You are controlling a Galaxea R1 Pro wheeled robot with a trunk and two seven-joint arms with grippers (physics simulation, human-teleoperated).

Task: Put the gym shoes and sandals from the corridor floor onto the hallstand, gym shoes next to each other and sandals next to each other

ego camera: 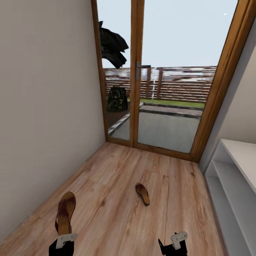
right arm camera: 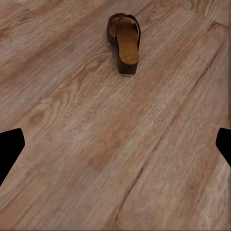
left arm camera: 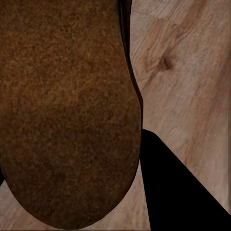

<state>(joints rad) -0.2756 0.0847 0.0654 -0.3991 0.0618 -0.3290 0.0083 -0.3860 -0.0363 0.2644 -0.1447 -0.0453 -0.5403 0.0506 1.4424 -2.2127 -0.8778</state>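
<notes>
- Sandals are the business of this moment: one sandal (ego camera: 65,212) is up off the corridor floor (ego camera: 117,185), carried at the left gripper (ego camera: 66,241) at about 7 o'clock in the head view, sole toward the floor and toe pointing away from the robot.
- Left wrist view has the brown footbed of that held sandal (left arm camera: 67,110) pressed close against the camera, with a dark finger (left arm camera: 178,187) beside it; the left gripper looks pinched on the sandal, though the contact itself is hidden.
- Second sandal (ego camera: 143,193) lies flat on the planks near the middle of the head view, at roughly 6 o'clock from the glass door (ego camera: 156,71), well apart from the held one. The right wrist view looks straight at this loose sandal (right arm camera: 125,43), footbed up.
- Right gripper (ego camera: 176,243) sits low at 5 o'clock, holding nothing, its fingers (right arm camera: 9,147) spread wide at the edges of its own view, bare floor between them.
- Hallstand (ego camera: 234,177) runs along the 3 o'clock side, its pale top and open shelves bare in the part that shows.
- Step in hand, as I judge it: one sandal lifted, neither yet racked.
- Next move likely calls for reaching the right arm forward to the loose sandal, or turning toward the rack to set the held one down; either needs room left beside it for its mate.
</notes>
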